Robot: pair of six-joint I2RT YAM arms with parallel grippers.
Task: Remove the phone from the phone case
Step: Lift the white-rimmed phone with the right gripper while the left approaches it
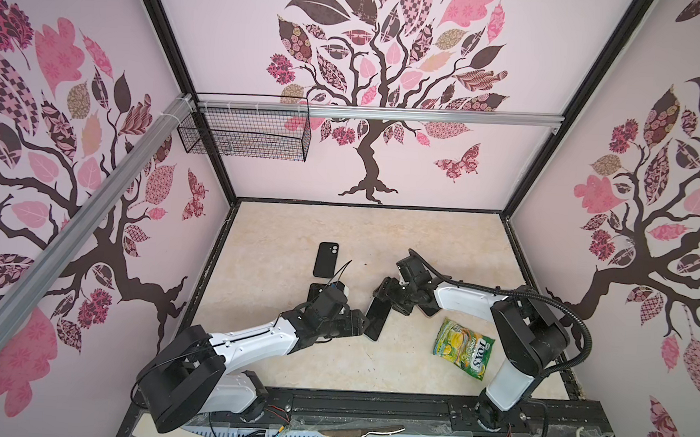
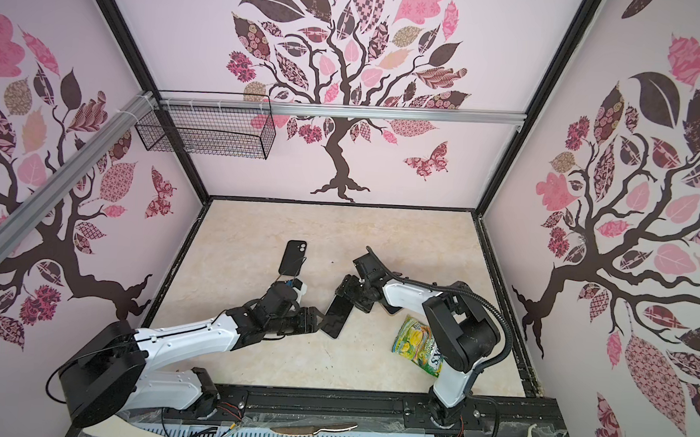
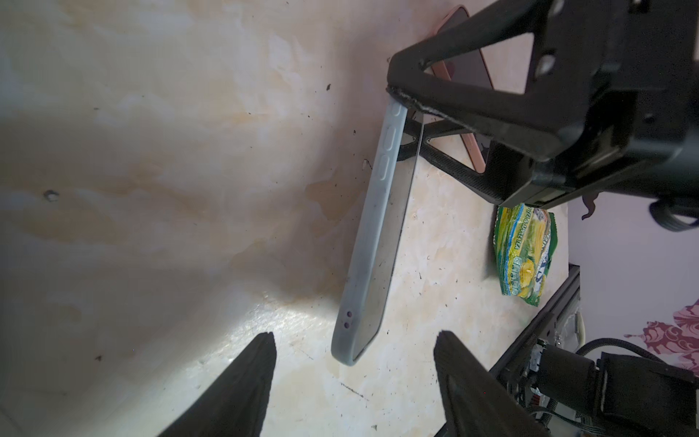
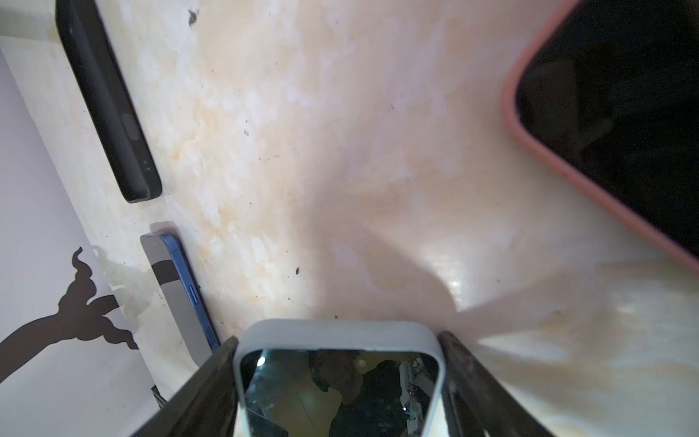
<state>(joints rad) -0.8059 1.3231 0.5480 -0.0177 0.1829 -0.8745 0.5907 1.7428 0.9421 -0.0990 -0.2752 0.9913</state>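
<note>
Right claw (image 4: pixel 337 340) clamps the grey case (image 3: pixel 370 227) by its sides, phone (image 1: pixel 376 321) seated inside, just below centre in both top views. Left claw (image 3: pixel 355 336) wide, fingers (image 3: pixel 242 378) straddling the free end, no contact.

Foreground: grey-cased phone (image 4: pixel 340 389) is being clamped by right gripper (image 4: pixel 338 338); black case (image 4: pixel 109 106), blue phone (image 4: pixel 181 291) and pink-cased phone (image 4: pixel 605 113) are being shown lying apart on tabletop (image 4: pixel 340 170).

In both top views the left arm (image 1: pixel 249 338) reaches low from lower left toward centre, left claw (image 1: pixel 361 325) spread open. The right arm (image 1: pixel 460 301) bends in from the right, right claw (image 1: pixel 379 298) clamped on the phone case (image 4: pixel 336 329).
</note>
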